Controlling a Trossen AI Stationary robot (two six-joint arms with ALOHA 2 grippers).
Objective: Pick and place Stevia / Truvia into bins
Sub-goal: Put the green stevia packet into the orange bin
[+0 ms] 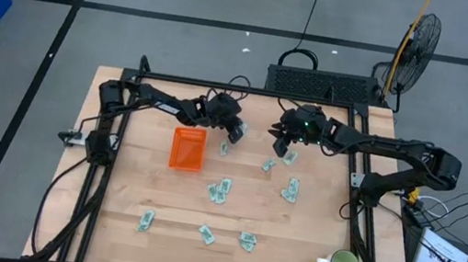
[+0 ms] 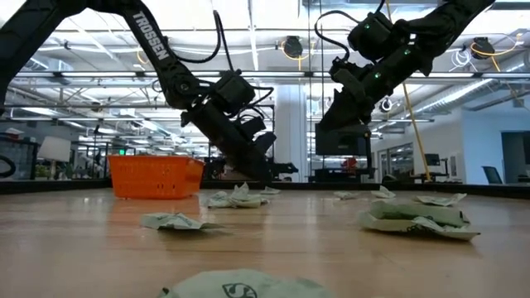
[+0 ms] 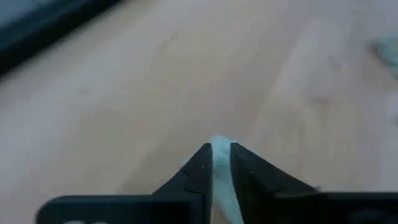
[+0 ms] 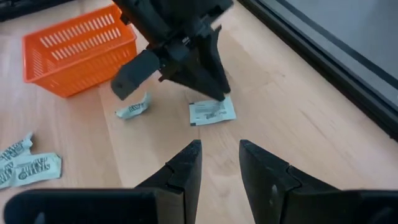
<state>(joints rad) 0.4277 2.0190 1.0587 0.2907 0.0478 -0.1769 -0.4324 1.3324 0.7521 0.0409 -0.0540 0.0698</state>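
Sachet [image 3: 219, 163] sits pinched between the left gripper [image 3: 217, 152] fingers, jaws closed on its edge, just beside the orange bin [image 1: 188, 147]. Right gripper [image 4: 219, 155] hovers well to the right of that bin, jaws apart, holding nothing.

Left wrist view: tabletop [image 3: 124, 93] blurred; white sachet [image 3: 219, 163] between the fingers mostly hidden. Low view: nearest sachet [image 2: 240, 285] cut off by the edge. High view: sachet print illegible.
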